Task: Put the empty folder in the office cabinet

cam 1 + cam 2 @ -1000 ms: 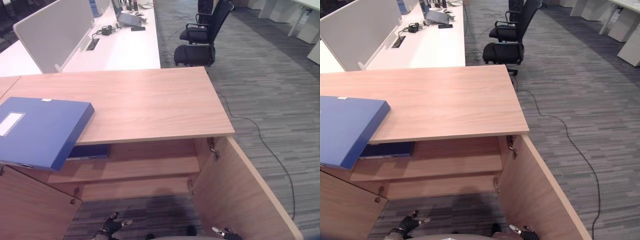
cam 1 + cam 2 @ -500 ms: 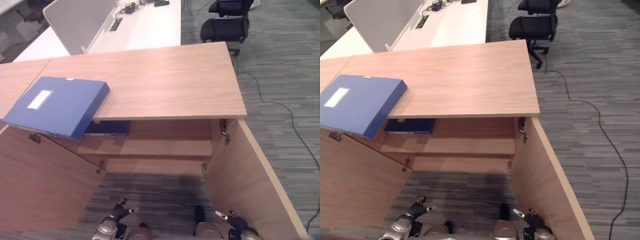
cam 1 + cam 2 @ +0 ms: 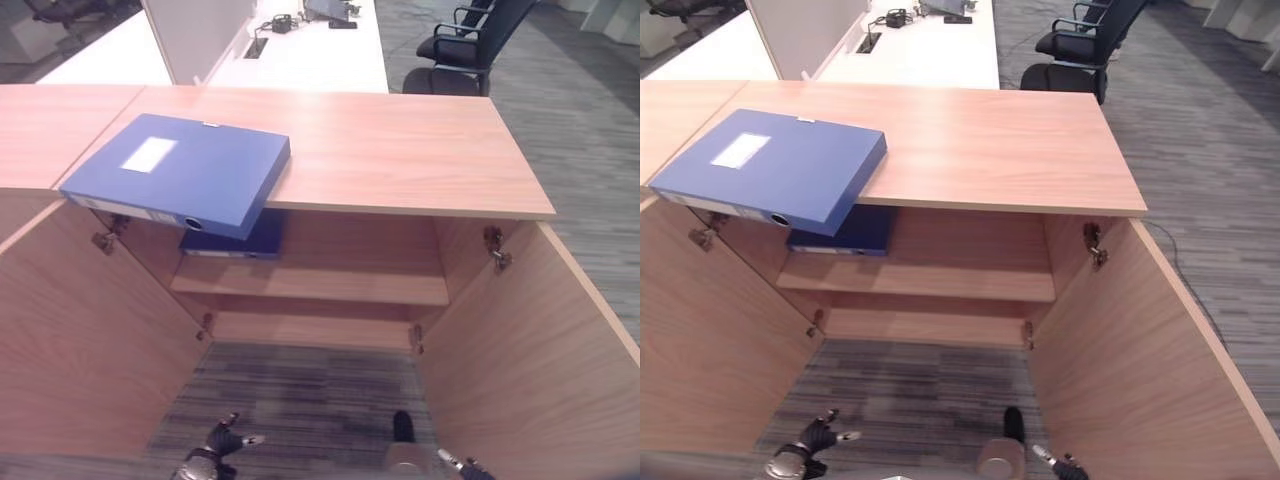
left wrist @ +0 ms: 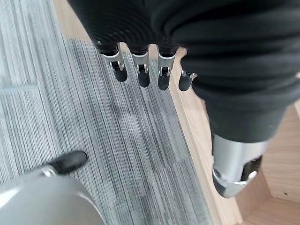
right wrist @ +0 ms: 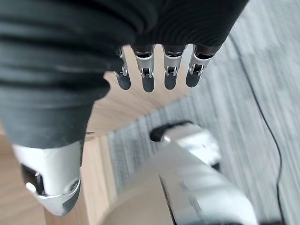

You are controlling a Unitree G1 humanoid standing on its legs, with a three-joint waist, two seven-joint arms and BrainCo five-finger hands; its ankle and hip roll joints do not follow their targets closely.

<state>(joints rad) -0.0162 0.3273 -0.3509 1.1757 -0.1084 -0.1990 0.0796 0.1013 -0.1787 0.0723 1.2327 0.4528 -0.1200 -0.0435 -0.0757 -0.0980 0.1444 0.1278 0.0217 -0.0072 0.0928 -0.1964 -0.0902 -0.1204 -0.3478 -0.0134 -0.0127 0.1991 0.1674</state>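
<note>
Folder (image 3: 180, 170): I see it blue, lying flat on the cabinet top at its left front, one corner and front edge jutting past the lip. A white label sits on its cover, a round finger hole on its spine.
Cabinet (image 3: 400, 150): I read it as light wood with both doors swung wide open, the left door (image 3: 70, 330) and the right door (image 3: 530, 350) framing the opening.
Shelf (image 3: 330, 285): it crosses the inside of the cabinet.
Second folder (image 3: 840, 232): also blue, it rests on the shelf's left end, directly under the overhanging one.
Left hand (image 3: 222, 440): low above the grey carpet in front of the cabinet, I find its fingers relaxed and spread, holding nothing.
Right hand (image 3: 1062, 466): at the lower edge near the right door, fingers straight and apart in my wrist view, also bare.
Beyond: white desk (image 3: 320, 55) with a grey divider (image 3: 800, 30), and a black chair (image 3: 465, 55).
</note>
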